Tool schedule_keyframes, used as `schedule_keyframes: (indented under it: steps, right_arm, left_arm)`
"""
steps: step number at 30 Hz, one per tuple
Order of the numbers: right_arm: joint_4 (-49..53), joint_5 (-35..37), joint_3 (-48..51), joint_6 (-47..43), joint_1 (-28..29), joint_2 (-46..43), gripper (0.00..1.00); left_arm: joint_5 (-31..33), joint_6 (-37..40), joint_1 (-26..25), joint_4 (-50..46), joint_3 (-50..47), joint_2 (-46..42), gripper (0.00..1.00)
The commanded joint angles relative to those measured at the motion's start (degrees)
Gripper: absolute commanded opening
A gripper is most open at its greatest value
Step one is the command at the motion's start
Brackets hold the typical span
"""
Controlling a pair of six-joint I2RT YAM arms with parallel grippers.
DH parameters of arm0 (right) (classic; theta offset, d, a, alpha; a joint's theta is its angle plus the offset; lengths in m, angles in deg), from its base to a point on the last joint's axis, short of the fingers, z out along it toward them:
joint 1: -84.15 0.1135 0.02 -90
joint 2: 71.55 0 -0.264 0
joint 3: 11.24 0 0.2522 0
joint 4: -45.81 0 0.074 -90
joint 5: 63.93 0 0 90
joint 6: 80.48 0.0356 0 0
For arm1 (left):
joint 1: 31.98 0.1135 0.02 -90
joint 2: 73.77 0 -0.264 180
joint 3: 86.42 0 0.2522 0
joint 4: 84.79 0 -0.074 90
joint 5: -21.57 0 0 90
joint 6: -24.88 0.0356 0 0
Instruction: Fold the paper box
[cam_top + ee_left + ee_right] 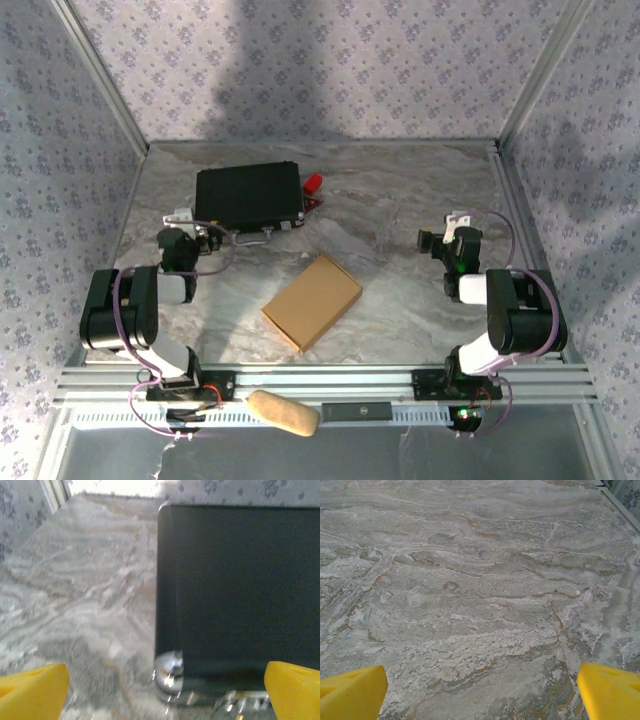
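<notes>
The paper box [312, 301] is a flat brown cardboard carton lying turned at an angle on the marble table, near the front middle. My left gripper [196, 234] hovers at the left, well apart from the box, just in front of the black case. Its yellow fingertips [32, 690] stand wide apart with nothing between them; the gripper [167, 692] is open. My right gripper [436, 240] sits at the right side, away from the box. The right gripper [482, 692] is open over bare marble, yellow fingertips [610, 690] far apart.
A black rectangular case [249, 196] with metal corners [169, 672] lies at the back left, a small red object [313, 184] beside it. A tan rounded lump [284, 411] rests on the front rail. Patterned walls and metal posts enclose the table [400, 190].
</notes>
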Motion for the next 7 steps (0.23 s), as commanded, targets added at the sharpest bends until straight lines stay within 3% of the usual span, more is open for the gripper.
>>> schedule_keyframes:
  steps: [1, 7]
  right_arm:
    - [-1.41, 0.90, -1.06, -0.97, 0.24, 0.30, 0.99]
    - [-1.60, 0.61, -0.94, -0.82, 0.09, 0.14, 0.99]
  left_arm:
    - [0.81, 0.54, -0.26, -1.42, -0.01, -0.31, 1.00]
    - [0.96, 0.56, -0.27, -2.53, 0.26, -0.56, 1.00]
